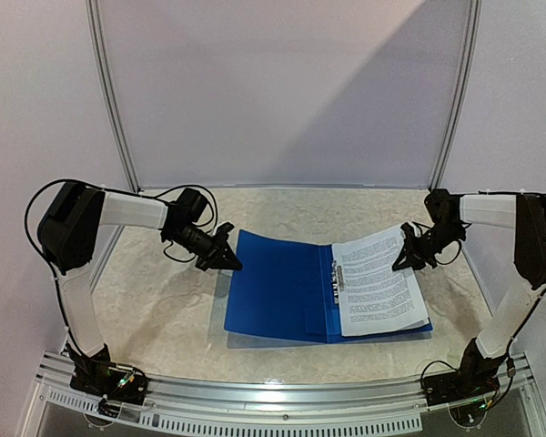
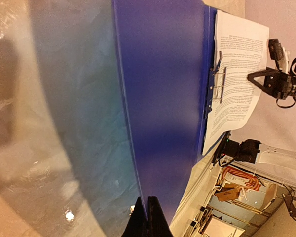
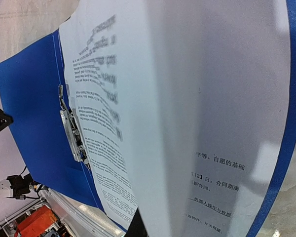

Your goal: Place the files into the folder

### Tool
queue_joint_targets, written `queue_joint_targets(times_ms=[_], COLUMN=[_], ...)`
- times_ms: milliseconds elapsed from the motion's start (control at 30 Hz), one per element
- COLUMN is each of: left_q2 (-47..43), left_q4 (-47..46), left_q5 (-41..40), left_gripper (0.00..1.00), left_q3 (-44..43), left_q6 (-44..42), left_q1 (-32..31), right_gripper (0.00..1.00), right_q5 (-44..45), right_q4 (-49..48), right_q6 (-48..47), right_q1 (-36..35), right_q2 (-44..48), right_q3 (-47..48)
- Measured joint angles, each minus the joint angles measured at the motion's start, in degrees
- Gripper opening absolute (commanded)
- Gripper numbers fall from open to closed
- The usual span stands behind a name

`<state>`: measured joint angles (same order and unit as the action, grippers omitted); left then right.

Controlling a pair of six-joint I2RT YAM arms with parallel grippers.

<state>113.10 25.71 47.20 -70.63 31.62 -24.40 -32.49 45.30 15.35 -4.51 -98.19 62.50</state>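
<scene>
Here, an open blue folder (image 1: 278, 287) lies at the centre of the frame on a pale table (image 1: 164, 305). The files (image 1: 378, 282), white sheets of dense print, rest on its right half, just beside the metal spine clip (image 1: 337, 275). The left arm reaches in from the left edge, elbow high, forearm sloping down toward the centre. The left gripper (image 1: 229, 261) is pinched tight on the cover's upper left edge. The right arm bends in from the right edge. The right gripper (image 1: 408, 261) is closed on the top sheet's right edge, which curls upward.
</scene>
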Motion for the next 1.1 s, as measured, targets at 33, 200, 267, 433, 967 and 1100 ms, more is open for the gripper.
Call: queue_joint_targets(times_ms=[33,200,267,433,967,1100], left_q2=[0.0,0.0,0.0,0.0,0.0,0.0], left_q4=[0.0,0.0,0.0,0.0,0.0,0.1], left_q5=[0.0,0.0,0.0,0.1,0.3,0.2], left_gripper=[0.0,0.0,0.0,0.0,0.0,0.0], left_q3=[0.0,0.0,0.0,0.0,0.0,0.0], left_q6=[0.0,0.0,0.0,0.0,0.0,0.0], left_q1=[0.0,0.0,0.0,0.0,0.0,0.0], right_gripper=[0.06,0.3,0.43,0.71,0.99,0.94], right_q5=[-0.1,-0.4,-0.1,2.7,23.5,33.2], right_q4=[-0.1,-0.5,-0.3,1.2,11.8,12.8], right_q6=[0.1,0.5,0.7,-0.4,-2.0,-2.4], right_q1=[-0.1,-0.3,-0.3,-0.4,-1.6,-1.9], right_q2=[0.0,0.0,0.0,0.0,0.4,1.9], right_q3=[-0.1,-0.1,-0.1,0.1,9.2,9.1])
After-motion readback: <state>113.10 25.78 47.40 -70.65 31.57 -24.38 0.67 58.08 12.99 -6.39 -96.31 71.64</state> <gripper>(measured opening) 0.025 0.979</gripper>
